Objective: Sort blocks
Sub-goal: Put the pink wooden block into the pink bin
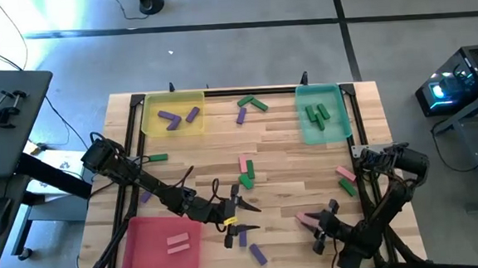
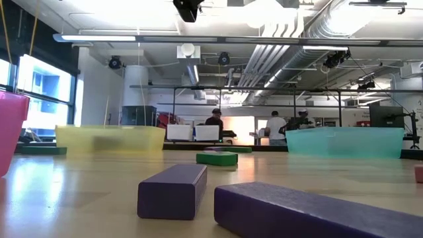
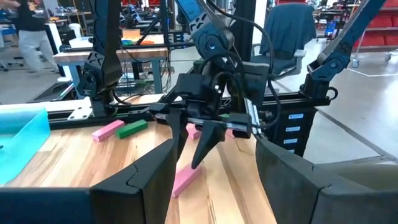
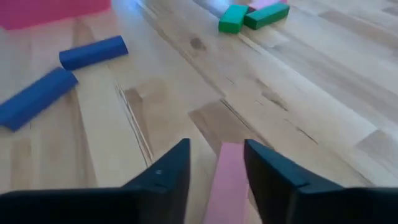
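So the right gripper (image 4: 214,171) is down low over the table's near right part, fingers parted with a pink block (image 4: 229,180) sitting right in the gap between them. Can't tell if the pads are actually touching it yet, there's a sliver of daylight on the block's left side only in the right wrist view, so I'd call it straddling, not gripping. The key thing: the block's long axis runs straight out ahead of the fingers, along the way the gripper points, so the jaws would close across its narrow width, which is exactly what you want. From above, that pink block (image 1: 307,220) pokes out toward the table's middle from the right gripper (image 1: 326,225). The left gripper (image 1: 242,215) hangs open over the near middle, holding nothing, near the purple blocks (image 1: 257,254), but it's clearly farther from this pink one. The red tray (image 1: 137,240) with two pink blocks already in it is way over on the near left corner, so I'd guess a long carry across.
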Controlling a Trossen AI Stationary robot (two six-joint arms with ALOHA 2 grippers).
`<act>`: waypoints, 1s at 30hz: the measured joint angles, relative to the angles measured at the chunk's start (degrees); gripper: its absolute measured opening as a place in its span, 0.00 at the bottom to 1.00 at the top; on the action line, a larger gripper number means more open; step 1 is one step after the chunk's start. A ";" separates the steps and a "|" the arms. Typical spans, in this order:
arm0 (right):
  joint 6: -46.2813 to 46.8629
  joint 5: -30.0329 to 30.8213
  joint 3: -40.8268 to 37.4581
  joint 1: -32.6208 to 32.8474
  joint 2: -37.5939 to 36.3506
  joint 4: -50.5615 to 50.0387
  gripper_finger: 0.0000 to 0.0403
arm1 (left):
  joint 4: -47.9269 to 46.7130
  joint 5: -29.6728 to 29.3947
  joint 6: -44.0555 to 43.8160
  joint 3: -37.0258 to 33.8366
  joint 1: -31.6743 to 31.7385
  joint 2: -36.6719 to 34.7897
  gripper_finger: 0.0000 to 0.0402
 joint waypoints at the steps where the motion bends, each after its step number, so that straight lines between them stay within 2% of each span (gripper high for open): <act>1: -0.84 -1.24 0.01 -0.10 0.00 -0.01 0.40 | -0.01 -0.08 0.01 0.00 0.00 0.00 0.52; 6: -1.84 -12.32 -0.13 -2.06 1.95 0.62 0.51 | -0.02 -0.10 0.00 0.00 0.00 0.00 0.52; 9: -2.48 -12.84 0.03 -2.89 3.49 2.29 0.52 | -0.27 -0.10 -0.10 0.00 0.00 0.00 0.52; 12: -2.81 -12.45 0.10 -3.14 5.16 3.31 0.48 | -0.38 -0.09 -0.17 0.00 0.00 0.00 0.52; 16: -1.34 -8.98 0.15 -3.09 6.41 4.36 0.30 | 0.14 -0.07 -0.37 0.00 0.00 0.74 0.52; 18: -0.51 -6.30 -0.05 -3.16 6.53 5.15 0.19 | 0.64 0.16 -0.09 -0.02 0.00 1.90 0.52; 19: -0.49 -4.13 -0.15 -3.25 6.72 6.17 0.18 | 1.24 0.61 -0.04 -0.02 0.00 2.73 0.52; 21: -0.54 0.09 -0.23 -3.63 7.12 8.80 0.18 | 2.74 2.25 0.33 -0.02 0.00 4.43 0.52; 25: -0.84 12.55 0.10 -3.80 6.46 13.27 0.18 | 8.89 5.40 1.07 0.03 0.00 8.26 0.52; 30: -5.27 25.75 0.10 -3.90 3.61 18.30 0.18 | 12.09 6.18 1.98 1.71 0.52 11.64 0.52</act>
